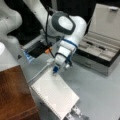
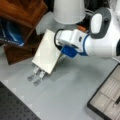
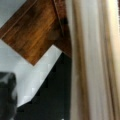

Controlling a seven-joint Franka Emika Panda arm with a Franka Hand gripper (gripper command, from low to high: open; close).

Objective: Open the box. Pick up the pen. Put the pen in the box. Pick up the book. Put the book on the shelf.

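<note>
Front views, both: my gripper (image 1: 57,69) sits at centre frame, jaws still open, closing on the book (image 1: 53,93) at its upper edge. The book is tilted, its spiral binding along the lower-left edge in a front view; its white face (image 2: 47,52) shows at centre left in a front view, gripper (image 2: 64,45) at its right edge.

Item, shelf (image 1: 13,93): reddish-brown wood, lower left of a front view, just beside the book; upper left in a front view (image 2: 22,10). The book is not on it.

Item, box (image 1: 100,52): right of a front view, lid raised, compartmented interior exposed. A slim dark pen (image 1: 96,46) lies in one compartment. A corner of the box (image 2: 107,97) shows at lower right in a front view.

Item, dark recess with orange piece (image 1: 41,50): behind my wrist, left of centre.

Wrist view: the book's pale edge (image 3: 92,60) fills the right half, blocking most of the scene; shelf wood (image 3: 35,32) at upper left.
</note>
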